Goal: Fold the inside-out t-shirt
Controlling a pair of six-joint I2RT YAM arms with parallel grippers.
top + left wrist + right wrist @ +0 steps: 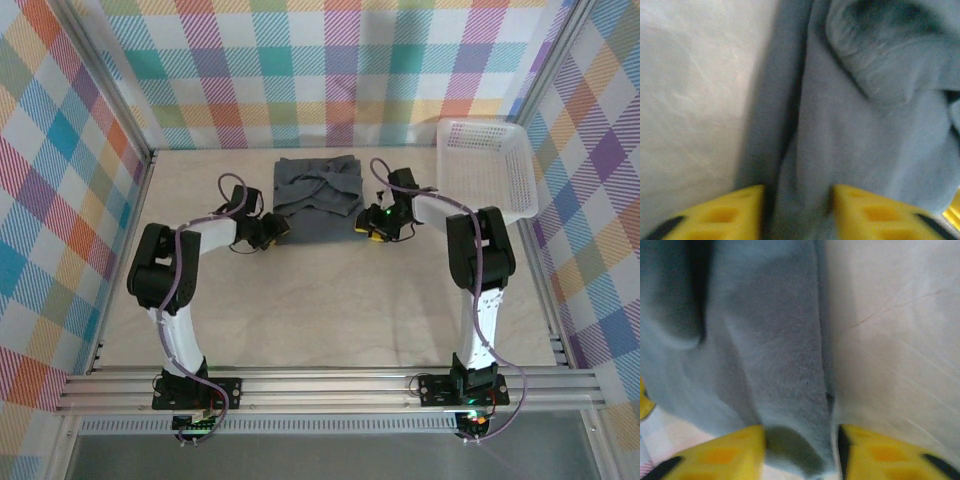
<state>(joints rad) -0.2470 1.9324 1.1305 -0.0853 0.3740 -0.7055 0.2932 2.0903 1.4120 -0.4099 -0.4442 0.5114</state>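
Both jaws stand partly apart astride the shirt's (318, 195) lower corners, upper centre of the surface (330, 300), grip unclear; mid-fold, you'd likely pinch firmly next, then carry them up-frame.

grey t-shirt (318, 195): 1 | white basket (486, 165): 1 | bench (320, 310): 1 | arms: 2, left arm (175, 290) and right arm (480, 260) | grippers: 2, left gripper (275, 230) and right gripper (368, 225)

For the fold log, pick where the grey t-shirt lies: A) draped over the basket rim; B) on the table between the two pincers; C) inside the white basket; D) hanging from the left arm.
B: the t-shirt lies on the table, left pincer and right pincer at its side edges, clear of the basket.
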